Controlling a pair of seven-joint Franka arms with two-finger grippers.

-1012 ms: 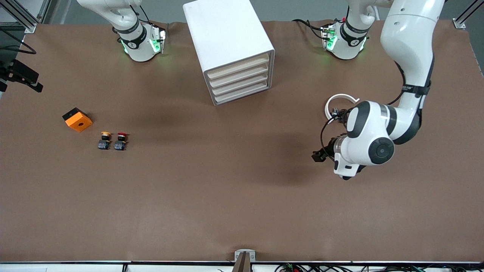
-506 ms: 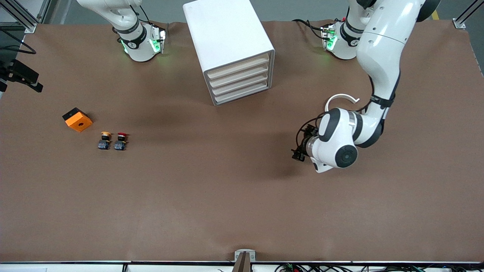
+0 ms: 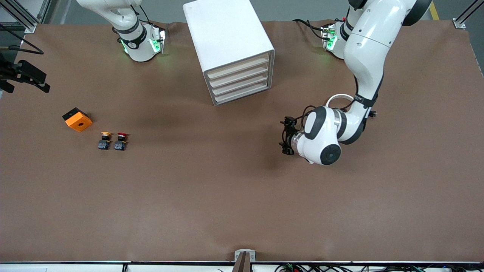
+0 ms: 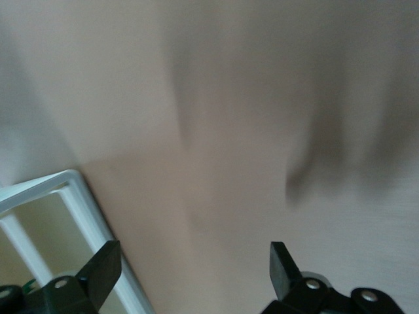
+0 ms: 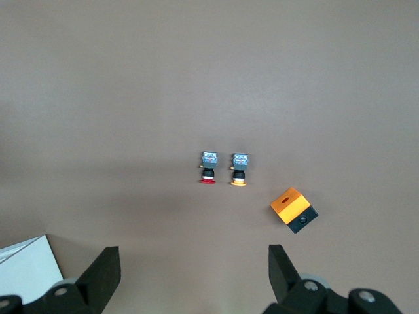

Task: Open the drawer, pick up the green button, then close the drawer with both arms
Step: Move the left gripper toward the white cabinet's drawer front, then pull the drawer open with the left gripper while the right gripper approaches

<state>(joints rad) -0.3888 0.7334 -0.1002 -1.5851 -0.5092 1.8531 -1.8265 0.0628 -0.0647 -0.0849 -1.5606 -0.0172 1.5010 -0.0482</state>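
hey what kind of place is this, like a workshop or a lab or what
Most likely a robotics lab bench: two white robot arms mounted at a brown-covered table, a white drawer cabinet, and loose cables along its edge.

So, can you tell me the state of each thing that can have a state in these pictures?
Drawer cabinet: all four drawers shut.
Left gripper: open, empty, over bare table near the cabinet's front.
Right gripper: open, empty, high over the table.
Yellow-capped button: lying on its side.
Red-capped button: lying on its side beside it.
Orange box: resting on the table.
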